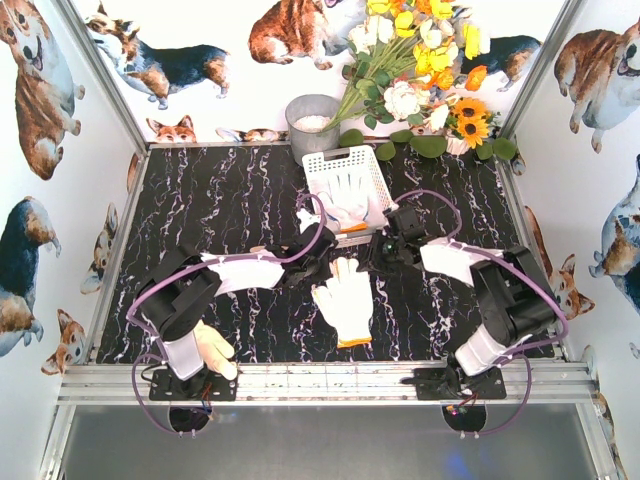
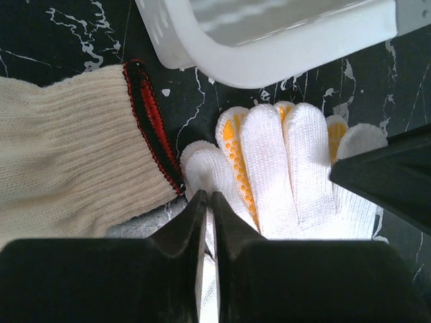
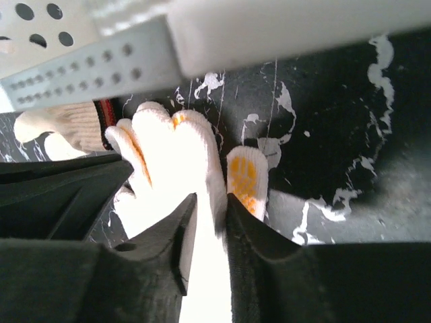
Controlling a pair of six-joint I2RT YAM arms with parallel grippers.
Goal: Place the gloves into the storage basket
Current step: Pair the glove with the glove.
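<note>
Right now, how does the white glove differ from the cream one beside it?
The white glove has yellow dots on its fingers; the cream glove is plain. The cream glove shows a red-and-black cuff edge; the white glove shows a yellow-orange one. Both are knit and lie on the table.

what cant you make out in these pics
- Top view: what is in the bucket, too small and pale.
- Top view: yellowish glove, partly under the left arm.
- Left wrist: cream glove, cut off by the left edge; cuff of the white glove, behind the left gripper.
- Right wrist: inside of the basket, blurred and cut by the top edge.
</note>
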